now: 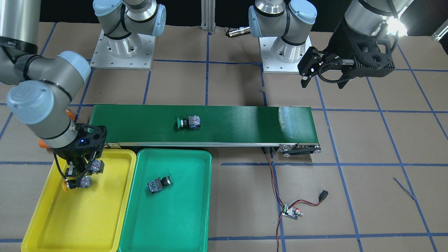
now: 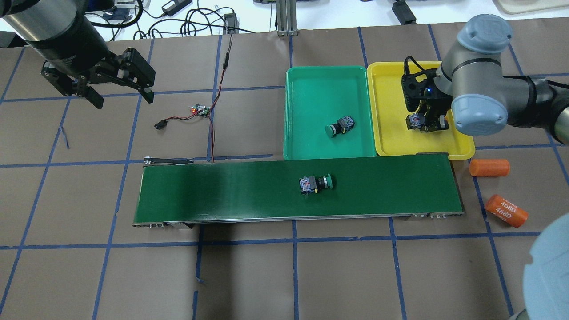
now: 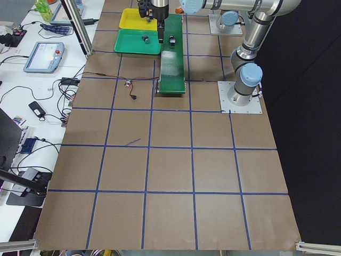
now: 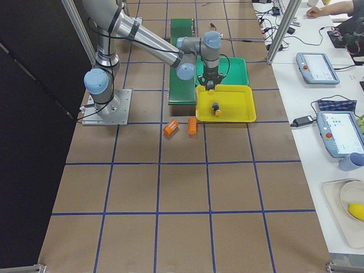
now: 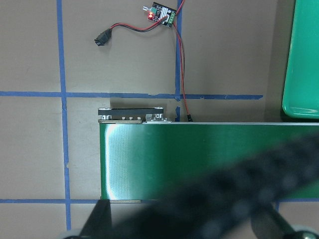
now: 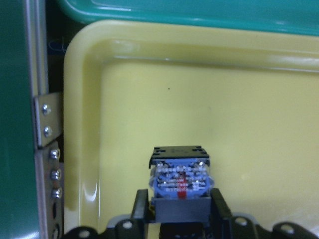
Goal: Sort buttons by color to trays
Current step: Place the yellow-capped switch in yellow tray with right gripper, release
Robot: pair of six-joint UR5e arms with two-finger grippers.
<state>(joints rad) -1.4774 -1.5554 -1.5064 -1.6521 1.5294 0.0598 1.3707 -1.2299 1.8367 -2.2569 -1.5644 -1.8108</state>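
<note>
The right gripper (image 6: pixel 180 213) is pinching one yellow-capped push-button switch (image 6: pixel 179 177) over the bright yellow plastic tray (image 1: pixel 105 217), with a second yellow-capped switch (image 1: pixel 77 183) lying inside. One green-capped switch (image 1: pixel 160 183) is sitting in the teal plastic tray (image 1: pixel 182 224), another green-capped switch (image 1: pixel 189 122) on the dark green conveyor belt (image 1: pixel 245 122). The left gripper (image 2: pixel 123 98) is hanging wide open, empty.

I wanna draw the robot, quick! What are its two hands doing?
Left gripper: open, holding nothing.
Right gripper: shut on a button over the yellow tray.

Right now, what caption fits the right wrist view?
Right hand holds a button over the yellow tray, beside the conveyor belt.
</note>
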